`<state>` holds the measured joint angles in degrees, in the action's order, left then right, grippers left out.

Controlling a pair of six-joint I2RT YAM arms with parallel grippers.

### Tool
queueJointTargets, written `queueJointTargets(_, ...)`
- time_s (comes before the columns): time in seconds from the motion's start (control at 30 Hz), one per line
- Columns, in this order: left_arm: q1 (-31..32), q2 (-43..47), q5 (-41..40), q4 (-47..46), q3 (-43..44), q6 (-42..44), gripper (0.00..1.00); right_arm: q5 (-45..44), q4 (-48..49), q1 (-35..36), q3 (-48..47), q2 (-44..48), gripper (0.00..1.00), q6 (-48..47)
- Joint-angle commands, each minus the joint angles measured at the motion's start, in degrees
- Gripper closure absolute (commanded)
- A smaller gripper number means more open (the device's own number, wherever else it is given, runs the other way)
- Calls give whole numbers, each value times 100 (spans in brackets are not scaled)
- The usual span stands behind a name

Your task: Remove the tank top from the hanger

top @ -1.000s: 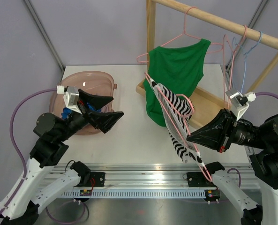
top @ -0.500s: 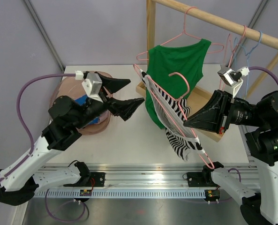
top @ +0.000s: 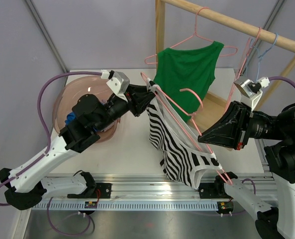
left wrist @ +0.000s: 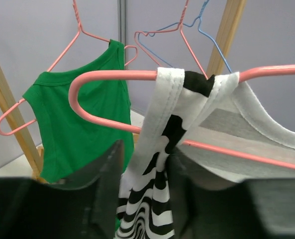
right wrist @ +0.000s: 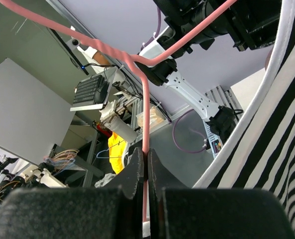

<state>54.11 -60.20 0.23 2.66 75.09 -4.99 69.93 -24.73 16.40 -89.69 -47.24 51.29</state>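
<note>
Basin (top: 61,97) sits far left on the surface (top: 130,149). My left hand (top: 148,98) is closing on a shoulder strap of the striped tank top (top: 174,144), which dangles mid-air between both hands with its straps looped over the pink hanger (left wrist: 112,75). Right hand (top: 202,139) is clamped tight on that hanger's wire. Green top (top: 187,69) hangs on the wooden rack (top: 227,20) behind.
</note>
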Motion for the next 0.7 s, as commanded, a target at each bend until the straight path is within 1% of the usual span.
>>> queueJointTargets(0.0, 38, 26, -601, -354, 173, 43, 68, -84, -643, 47, -329, -22, 100, -731)
queueJointTargets(0.07, 39, 149, -918, -292, 24, -19, 76, -348, -971, 38, -347, -65, 100, -1014)
queueJointTargets(0.1, 39, 210, -1363, -283, -29, -54, 78, -427, -1225, 38, -313, -83, 100, -1259)
queueJointTargets(0.13, 39, 324, -1620, -274, -82, -141, 82, -550, -1331, 38, -277, -109, 100, -1366)
queueJointTargets(0.17, 39, 369, -2223, -57, -178, -186, 86, -594, -1420, 38, -234, -127, 100, -1471)
queueJointTargets(0.2, 39, 404, -2603, 32, -214, -299, 95, -621, -1525, 47, -120, -153, 100, -1629)
queueJointTargets(0.23, 39, 430, -2955, 146, -223, -344, 100, -604, -1535, 38, -49, -162, 100, -1692)
queueJointTargets(0.27, 21, 439, -3315, 391, -188, -388, 100, -551, -1517, 38, 30, -162, 100, -1762)
queueJointTargets(0.3, -14, 431, -3963, 550, -144, -519, 100, -490, -1491, 38, 187, -162, 100, -1858)
queueJointTargets(0.33, -66, 413, -4169, 726, -92, -616, 100, -341, -1456, 38, 258, -145, 100, -1911)
queueJointTargets(0.37, -276, 335, -4415, 1145, 92, -756, 100, -218, -1386, 38, 450, -127, 100, -1938)
queueJointTargets(0.4, -426, 282, -4452, 1428, 189, -1175, 100, -60, -1046, 38, 574, -31, 100, -1886)
queueJointTargets(0.43, -619, 220, -4374, 1683, 286, -1362, 100, 281, -773, 38, 723, 22, 100, -1772)
queueJointTargets(0.47, -1012, 176, -4243, 2095, 383, -1538, 100, 467, -439, 38, 873, 109, 100, -1623)
queueJointTargets(0.5, -1181, 71, -4015, 2290, 514, -1879, 100, 591, 164, 38, 1135, 188, 100, -1291)
queueJointTargets(0.57, -1585, 0, -3690, 2615, 603, -2066, 100, 750, 459, 38, 1269, 417, 100, -1209)
queueJointTargets(0.67, -1833, -149, -3048, 2897, 744, -2348, 100, 829, 548, 38, 1340, 628, 100, -1428)
